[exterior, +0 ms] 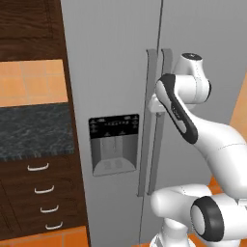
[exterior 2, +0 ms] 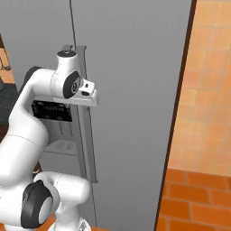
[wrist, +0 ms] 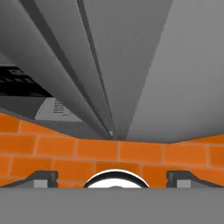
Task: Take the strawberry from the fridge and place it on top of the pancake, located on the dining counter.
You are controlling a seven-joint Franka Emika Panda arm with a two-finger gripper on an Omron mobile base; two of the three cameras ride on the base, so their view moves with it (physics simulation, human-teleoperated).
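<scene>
Facing fridge (exterior: 116, 72): 2 doors shut, 2 handles; gripper (wrist: 112, 179) spread wide, empty.

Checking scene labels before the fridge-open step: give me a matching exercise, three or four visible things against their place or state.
Things:
1. fridge doors
2. water dispenser
3. drawer handles
4. gripper

Place or state:
A. in the dark wood cabinet left of the fridge
B. shut
C. open, at the door handles
D. set in the left door

Pairs: 1-B, 2-D, 3-A, 4-C
</scene>
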